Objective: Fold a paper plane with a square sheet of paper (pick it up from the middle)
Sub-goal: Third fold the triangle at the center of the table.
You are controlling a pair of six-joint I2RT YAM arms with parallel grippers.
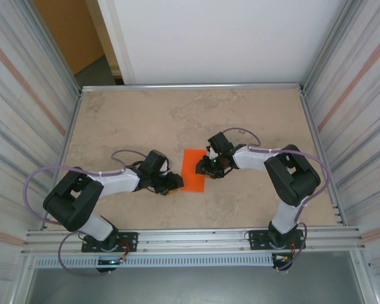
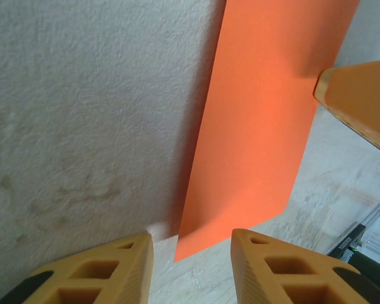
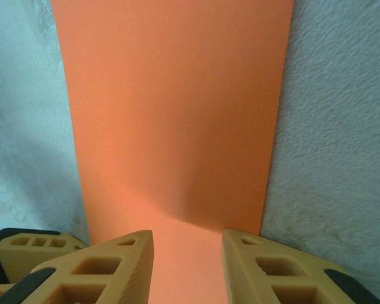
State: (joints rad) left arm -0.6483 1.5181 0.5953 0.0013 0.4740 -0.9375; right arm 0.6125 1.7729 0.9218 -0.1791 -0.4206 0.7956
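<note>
The square sheet of paper [image 1: 193, 171] — plain bright orange — on a mottled beige, marble-patterned table [image 1: 145, 120].

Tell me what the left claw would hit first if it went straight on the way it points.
Probably the paper: its near corner lies just ahead of the left claw, squarely in its path. Depth is unclear, so the claw might skim above it.

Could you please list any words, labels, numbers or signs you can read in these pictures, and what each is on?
There are none to read.
The orange sheet of paper is plain, and the table shows only a mottled stone pattern.
Any marks on the arms are too small to tell.
</note>
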